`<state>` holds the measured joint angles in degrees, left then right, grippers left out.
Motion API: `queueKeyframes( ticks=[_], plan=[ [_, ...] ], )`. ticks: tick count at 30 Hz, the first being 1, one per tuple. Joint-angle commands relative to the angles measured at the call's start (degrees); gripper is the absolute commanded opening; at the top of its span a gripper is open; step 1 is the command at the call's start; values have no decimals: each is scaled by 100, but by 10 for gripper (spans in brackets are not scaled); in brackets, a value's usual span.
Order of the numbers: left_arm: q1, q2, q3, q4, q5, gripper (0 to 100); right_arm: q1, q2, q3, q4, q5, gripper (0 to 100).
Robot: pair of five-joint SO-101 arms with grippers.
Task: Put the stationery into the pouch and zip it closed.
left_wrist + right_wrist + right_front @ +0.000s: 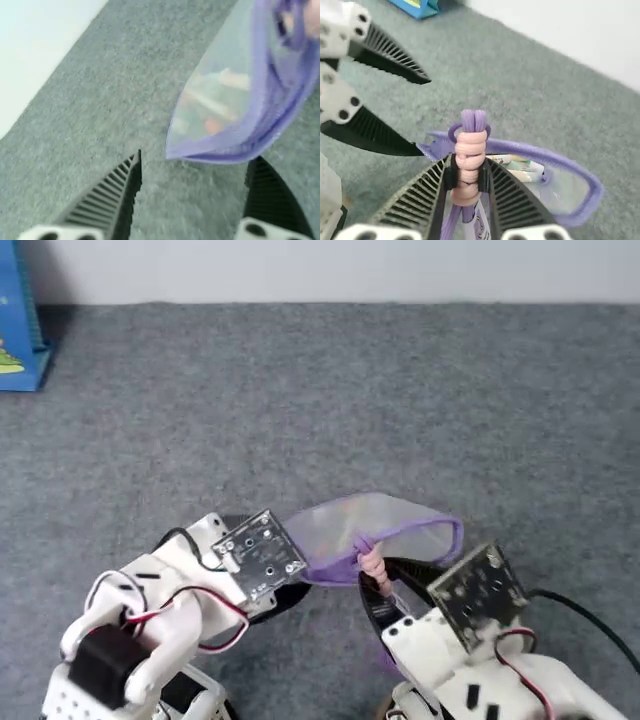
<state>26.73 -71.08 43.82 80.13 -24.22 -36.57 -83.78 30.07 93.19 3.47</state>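
High view: counts two arms, one pouch (385,525), one pull (372,562), one blue box (18,335). Places the translucent purple pouch at 6 o'clock on the grey table (320,400), between the two wrists, long axis from 9 to 3 o'clock, zip band along its 6 o'clock edge. Puts the left arm (170,620) at 7 o'clock, the right arm (490,650) at 5 o'clock, the blue box at 10 o'clock by the wall. Shows the right gripper (373,585) pinching the pink-and-purple cord pull at the zip band.

Left wrist view: finds the left gripper (197,159) spread wide, gripping nothing, with one pouch corner just beyond the fingertips and apart from both. Makes out stationery (217,107) through the pouch wall as pale and orange shapes, number unclear.

Right wrist view: has the right gripper (467,167) pressed on the pull (469,145), cord upright between the fingers. Shows several stationery (515,167) pieces lying lengthwise inside the pouch (580,200). Catches the left gripper (422,114) spread beside the pouch end.
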Motion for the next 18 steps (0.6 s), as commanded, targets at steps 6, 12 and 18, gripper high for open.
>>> queueKeyframes(
  ticks=[6,12,18],
  plan=[
    [809,-18,92,-484,440,320,31,-40,202,-242,9,7],
    [1029,0,189,-809,633,319,31,-40,202,-180,9,7],
    [1064,-44,664,-1275,633,234,40,-48,202,-127,9,7]
  ],
)
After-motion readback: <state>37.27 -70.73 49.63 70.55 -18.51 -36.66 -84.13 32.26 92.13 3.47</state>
